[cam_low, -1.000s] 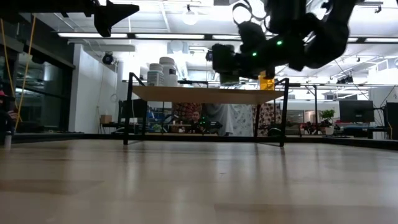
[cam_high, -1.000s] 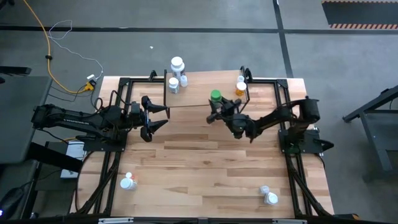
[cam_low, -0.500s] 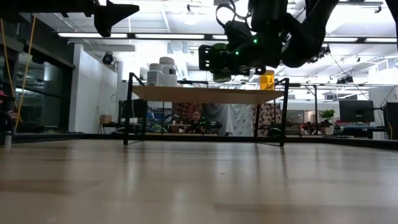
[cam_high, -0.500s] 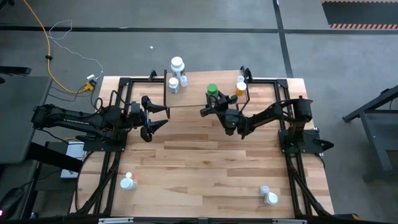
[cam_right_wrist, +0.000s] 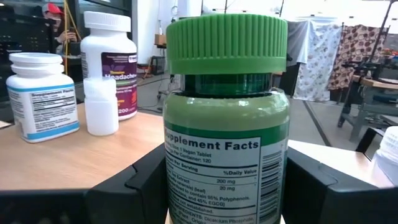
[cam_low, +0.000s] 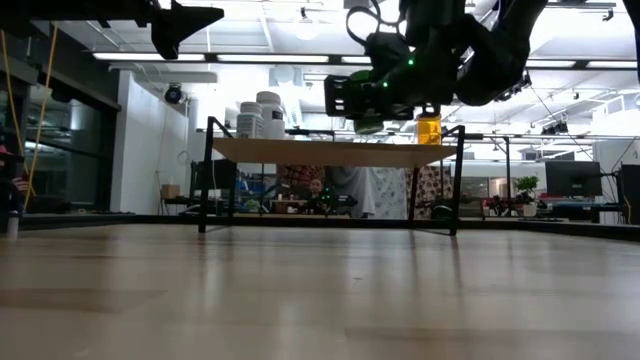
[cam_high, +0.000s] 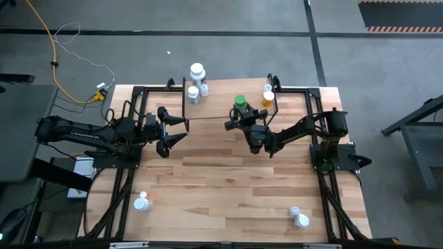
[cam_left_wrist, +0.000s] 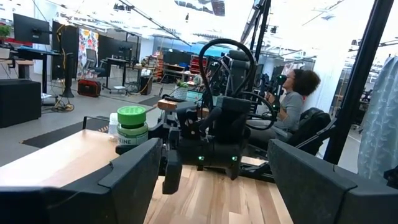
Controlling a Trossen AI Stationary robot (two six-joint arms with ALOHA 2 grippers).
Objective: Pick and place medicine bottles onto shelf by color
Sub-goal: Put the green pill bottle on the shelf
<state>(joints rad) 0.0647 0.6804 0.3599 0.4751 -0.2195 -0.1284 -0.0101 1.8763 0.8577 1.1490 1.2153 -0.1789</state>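
Observation:
The shelf (cam_high: 220,97) stands at the table's far middle on thin black legs. At its left end stand white medicine bottles, one taller (cam_high: 197,71) and two smaller (cam_high: 194,94). An orange bottle (cam_high: 268,97) stands at the right end. My right gripper (cam_high: 240,115) is shut on the green bottle (cam_right_wrist: 225,149), which has a green cap and is over the middle of the shelf. The low view does not show whether the bottle's base touches the board (cam_low: 330,152). My left gripper (cam_high: 181,129) waits open at the shelf's near left corner, holding nothing. My right gripper pinches the green bottle's round body (cam_right_wrist: 173,186) below the cap, one finger (cam_right_wrist: 134,186) on each side. The fingers come level from the table's near right, slanting toward the far left. The bottle stands upright in the hold, cap up; its base is out of the wrist view.
Four more bottles stand on the table near its front edge, two at the left (cam_high: 142,203) and two at the right (cam_high: 299,219). Black frame posts (cam_high: 138,93) flank the shelf. Bare board lies between the white bottles and the green one.
My right gripper has swung a little toward the table's left and far edge with the green bottle, and its wrist has turned. The bottle has stayed upright and now sits a bit farther in over the shelf. My left arm has kept still.

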